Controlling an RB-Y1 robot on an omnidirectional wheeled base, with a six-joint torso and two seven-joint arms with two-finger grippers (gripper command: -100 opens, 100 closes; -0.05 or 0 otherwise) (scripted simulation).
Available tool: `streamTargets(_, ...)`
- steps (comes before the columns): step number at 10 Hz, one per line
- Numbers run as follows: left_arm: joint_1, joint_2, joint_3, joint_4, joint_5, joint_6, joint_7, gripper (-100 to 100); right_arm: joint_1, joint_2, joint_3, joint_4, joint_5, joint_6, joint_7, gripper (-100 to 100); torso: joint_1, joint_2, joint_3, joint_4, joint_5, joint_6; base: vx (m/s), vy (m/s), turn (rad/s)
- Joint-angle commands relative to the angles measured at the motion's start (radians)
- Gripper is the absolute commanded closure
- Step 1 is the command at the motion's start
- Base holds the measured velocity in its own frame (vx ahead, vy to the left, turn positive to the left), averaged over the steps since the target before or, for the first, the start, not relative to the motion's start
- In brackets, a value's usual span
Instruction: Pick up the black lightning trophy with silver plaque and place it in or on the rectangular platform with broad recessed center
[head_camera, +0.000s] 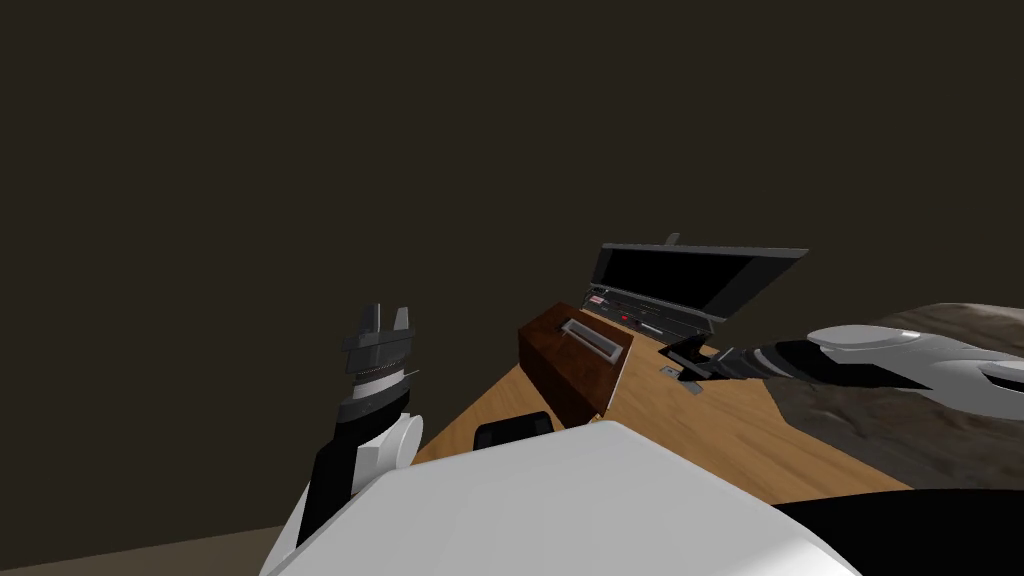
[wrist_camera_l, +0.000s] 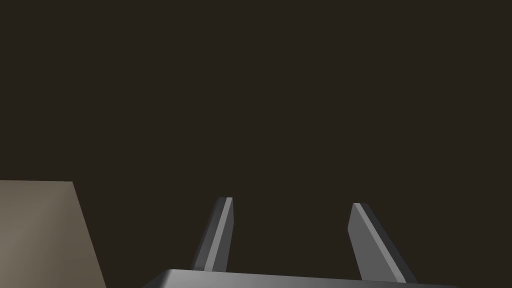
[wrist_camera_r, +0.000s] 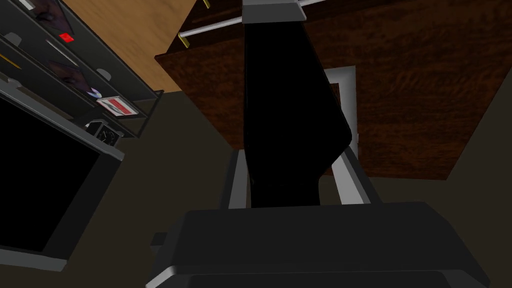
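My right gripper (head_camera: 697, 360) (wrist_camera_r: 292, 156) is shut on the black lightning trophy (wrist_camera_r: 290, 115) (head_camera: 688, 352). Its fingers (wrist_camera_r: 356, 175) press the trophy's sides, and the silver base (wrist_camera_r: 274, 10) points away from the hand. The trophy hangs just beside the brown rectangular platform (head_camera: 570, 385) (wrist_camera_r: 420, 110), which has a grey-rimmed recess (head_camera: 592, 339) on top. In the right wrist view the platform lies right behind the trophy. My left gripper (head_camera: 385, 318) (wrist_camera_l: 292, 201) is raised at the left, open, with nothing between its fingers.
A black screen (head_camera: 690, 275) stands behind the platform over a low dark shelf unit (head_camera: 640, 315) (wrist_camera_r: 75, 65) with small items. The tabletop (head_camera: 760, 440) is wooden. A mottled dark rug (head_camera: 900, 430) lies at the right, and a small black object (head_camera: 512, 432) near my chest.
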Motion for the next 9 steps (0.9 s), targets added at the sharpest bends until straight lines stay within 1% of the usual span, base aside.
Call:
streamTargets(1, 0.0, 0.0, 0.0, 0.0, 0.0, 0.0, 0.0, 0, 0.017, -0.021, 0.008, -0.026, -0.016, -0.023, -0.011, 100, 0.0, 0.0, 0.0, 0.0, 0.0, 0.0, 0.178, -0.018, 0.161)
streamTargets(2, 0.0, 0.0, 0.0, 0.0, 0.0, 0.0, 0.0, 0, 0.027, -0.031, 0.019, -0.037, -0.025, -0.051, -0.018, 100, 0.0, -0.002, -0.001, -0.001, 0.0, -0.001, 0.25, -0.016, 0.273)
streamTargets(4, 0.0, 0.0, 0.0, 0.0, 0.0, 0.0, 0.0, 0, 0.039, -0.041, 0.031, -0.049, -0.035, -0.081, -0.025, 100, 0.0, -0.011, -0.006, -0.003, 0.0, -0.005, 0.257, -0.048, 0.229)
streamTargets(5, 0.0, 0.0, 0.0, 0.0, 0.0, 0.0, 0.0, 0, 0.05, -0.052, 0.043, -0.061, -0.046, -0.111, -0.032, 100, -0.001, -0.01, -0.006, -0.003, 0.0, -0.004, 0.244, -0.041, 0.233)
streamTargets(7, 0.0, 0.0, 0.0, 0.0, 0.0, 0.0, 0.0, 0, 0.059, -0.061, 0.053, -0.072, -0.056, -0.138, -0.039, 100, 0.0, -0.008, -0.005, -0.003, 0.001, -0.005, 0.182, -0.053, 0.197)
streamTargets(9, 0.0, 0.0, 0.0, 0.0, 0.0, 0.0, 0.0, 0, 0.065, -0.07, 0.061, -0.082, -0.065, -0.161, -0.044, 100, 0.003, -0.003, -0.002, -0.002, 0.001, -0.003, 0.143, -0.021, 0.122)
